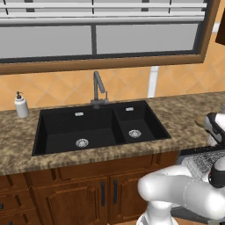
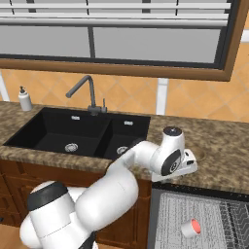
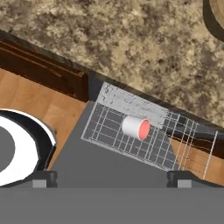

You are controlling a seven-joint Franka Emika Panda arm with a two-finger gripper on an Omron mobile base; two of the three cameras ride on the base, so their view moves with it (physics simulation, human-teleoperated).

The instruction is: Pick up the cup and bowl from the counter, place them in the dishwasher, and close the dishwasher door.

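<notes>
Speckled brown-and-tan granite forms the tabletop [image 2: 219, 146] that runs across the middle of both base views, and a black double sink [image 1: 99, 127] with a grey faucet [image 1: 99, 90] is set into it. We see a white soap pump bottle [image 1: 20, 105] at the left edge of the left base view, standing on the stone beside the sink. Brown wooden cabinets [image 1: 74, 193] fill the space beneath the sink. In the right base view, the dishwasher [image 2: 204, 219] sits in the lower right of the frame with its grey wire-mesh rack [image 2: 170, 219] showing. The small whitish cylindrical cup with a red-pink inside [image 2: 191, 227] lies on its side on that rack, mouth toward the right of the frame; in the hand view we find it at the centre. The shallow round tan-brown bowl [image 3: 215, 17] rests on the tabletop, cut by the upper right corner of the hand view, and in the right base view its rim peeks out just behind the white arm's hand. Our tool [image 3: 111, 179] hovers above the rack with its two dark tips spread wide, gripping nothing.
</notes>
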